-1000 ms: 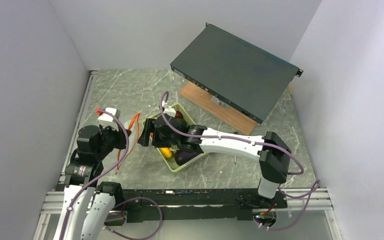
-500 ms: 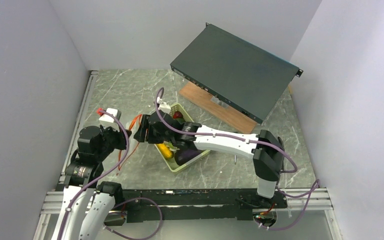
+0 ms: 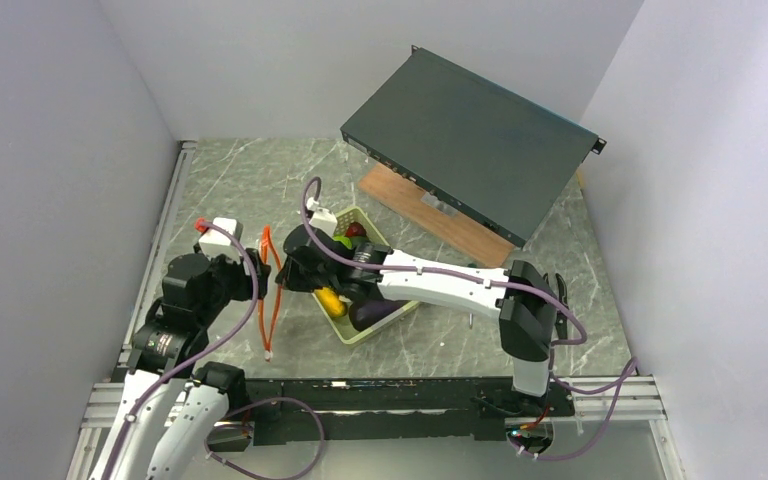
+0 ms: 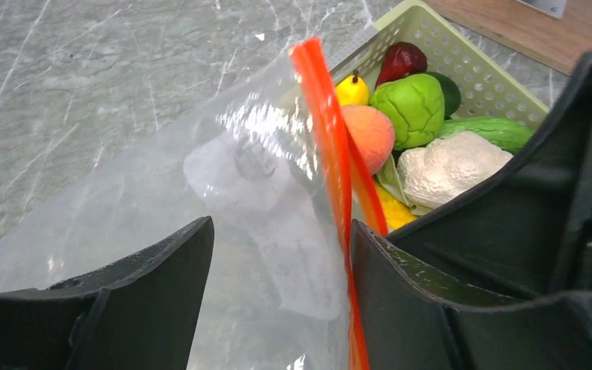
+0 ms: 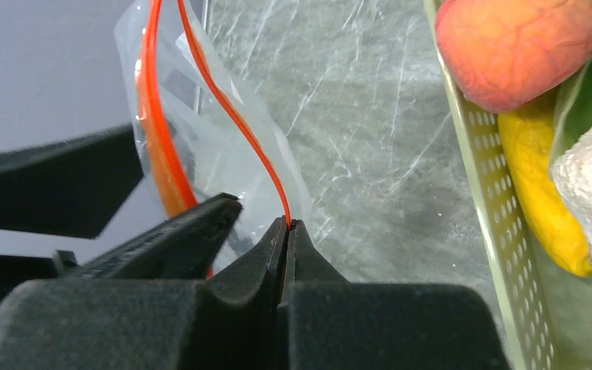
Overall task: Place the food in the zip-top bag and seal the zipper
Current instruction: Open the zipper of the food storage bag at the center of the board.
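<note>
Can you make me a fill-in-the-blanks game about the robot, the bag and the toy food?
1. The right gripper is pinched shut on the zipper of the clear ____.
2. The left gripper has its jaws ____.
3. The peach lies in the pale green ____.
Missing words: bag; open; basket.

A flat black box (image 3: 470,140) sat tilted over a wooden board (image 3: 392,190) — both beyond the pale green basket (image 4: 478,73) on the marble table (image 3: 240,180).
</note>
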Available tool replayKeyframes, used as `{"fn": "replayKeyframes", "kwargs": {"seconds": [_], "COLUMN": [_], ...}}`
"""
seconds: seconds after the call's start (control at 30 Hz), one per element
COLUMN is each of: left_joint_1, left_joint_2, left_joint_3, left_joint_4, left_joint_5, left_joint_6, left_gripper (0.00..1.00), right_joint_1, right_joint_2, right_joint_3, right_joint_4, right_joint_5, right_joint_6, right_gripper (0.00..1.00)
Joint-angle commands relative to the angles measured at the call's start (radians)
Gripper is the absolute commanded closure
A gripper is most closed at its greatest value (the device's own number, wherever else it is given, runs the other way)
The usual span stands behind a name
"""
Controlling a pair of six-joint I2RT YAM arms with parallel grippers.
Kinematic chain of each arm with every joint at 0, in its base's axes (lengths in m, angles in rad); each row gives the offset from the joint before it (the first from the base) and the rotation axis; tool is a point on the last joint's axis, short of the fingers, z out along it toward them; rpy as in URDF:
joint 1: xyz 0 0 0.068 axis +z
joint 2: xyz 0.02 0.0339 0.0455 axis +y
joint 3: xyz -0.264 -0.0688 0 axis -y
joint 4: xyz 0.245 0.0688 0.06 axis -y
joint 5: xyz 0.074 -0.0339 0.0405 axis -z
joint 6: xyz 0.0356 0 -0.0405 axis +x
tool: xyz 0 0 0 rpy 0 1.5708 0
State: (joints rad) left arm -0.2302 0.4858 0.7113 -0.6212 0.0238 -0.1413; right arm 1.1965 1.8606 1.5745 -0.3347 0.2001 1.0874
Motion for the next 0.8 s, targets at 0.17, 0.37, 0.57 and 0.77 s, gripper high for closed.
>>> {"fn": "replayKeyframes", "kwargs": {"seconds": [0.17,0.37,0.57,0.77], "left_joint_1": [-0.148,-0.220,-0.398,-0.532], "left_joint_2": [0.030,0.126,0.330,0.502], "left_joint_3": [0.076,0.186,0.332,0.433], "left_joint_4": [-0.082,-0.222,-0.341,-0.464], "left_joint_5": [-0.344,-0.445,-0.698,-0.884], "left_joint_6": [-0.078,-0.160,-0.171,-0.261], "left_gripper": [0.34,0.33,0.34,0.49], "right_joint_1": [0.029,0.033,0.032,0.031], "right_joint_2": [0.069,0.092,0.120,0.087], "right_joint_3": [0.258,0.306,0.375,0.330], "right_joint_4": [-0.284,-0.318,-0.361,-0.337], "right_joint_5": [0.202,0.230,0.245,0.239], "right_joint_6": [0.115,0.143,0.164,0.175], "right_gripper": [1.00,1.00,1.00,1.00]}}
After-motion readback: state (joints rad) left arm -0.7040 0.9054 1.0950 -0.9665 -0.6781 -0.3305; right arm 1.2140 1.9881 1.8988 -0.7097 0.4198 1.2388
